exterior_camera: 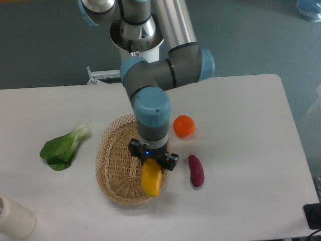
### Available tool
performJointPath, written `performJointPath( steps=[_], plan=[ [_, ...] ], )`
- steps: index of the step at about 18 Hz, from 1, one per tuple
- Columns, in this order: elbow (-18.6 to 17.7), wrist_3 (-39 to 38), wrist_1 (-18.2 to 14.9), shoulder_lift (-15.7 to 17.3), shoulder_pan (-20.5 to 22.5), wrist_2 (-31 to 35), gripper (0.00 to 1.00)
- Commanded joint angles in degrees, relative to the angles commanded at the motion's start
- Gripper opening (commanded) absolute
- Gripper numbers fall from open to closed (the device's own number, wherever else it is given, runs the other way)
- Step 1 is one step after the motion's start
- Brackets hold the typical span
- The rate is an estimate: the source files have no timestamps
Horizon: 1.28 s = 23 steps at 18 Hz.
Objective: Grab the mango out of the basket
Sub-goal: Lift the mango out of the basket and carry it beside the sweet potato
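Nearest the camera, at the lower left corner of the frame, a pale cylindrical object [15, 220] stood on the white table [241, 201], only partly in view. At the lower right edge a dark object [313, 216] was cut off by the frame; what it was could not be told.

Just below centre lay the basket [118, 160], oval, tan wicker, with an open lattice rim. The mango [151, 177], yellow-orange, hung over the basket's right rim, its upper end caught in the gripper [152, 163] and its lower end pointing down toward the lower edge of the frame. Fingers were clenched on the mango's upper part; the fruit appeared lifted clear of the basket floor, though whether it brushed the rim could not be told. A small blue light showed on the gripper body.

Right of the mango, on bare table, lay a dark purple-red oblong vegetable [195, 170], close to the gripper but apart from it. At the left of the frame a leafy green vegetable [64, 147] lay well apart from the basket.

Further back, a round orange fruit [184, 126] sat just right of the arm's wrist, near the basket's upper right rim. The arm [165, 75], grey with blue joints, came down from the top centre of the frame. A metal bracket [95, 76] showed at the table's far edge behind it.
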Motion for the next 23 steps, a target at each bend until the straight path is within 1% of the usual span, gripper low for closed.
performJointPath(
  steps=[3,5,8,10,13,17,18,21,23],
  plan=[
    [0.61,4.91,-0.09,0.00,3.08,0.09,0.27],
    [1.23,9.49,-0.26,0.00,5.63,0.09,0.27],
    [2.02,15.72,-0.18,-0.70,9.14,0.18,0.29],
    [3.33,19.15,-0.18,-1.66,10.29,0.26,0.30],
    [5.18,21.18,-0.09,-3.34,11.26,0.35,0.31],
    [8.08,26.28,-0.18,-5.36,13.45,0.35,0.31],
    [8.17,26.55,-0.09,-5.54,13.72,0.35,0.30],
    [9.23,30.59,-0.09,-5.98,14.51,0.35,0.30],
    [9.49,30.60,-0.09,-6.15,14.95,0.53,0.30]
  ],
)
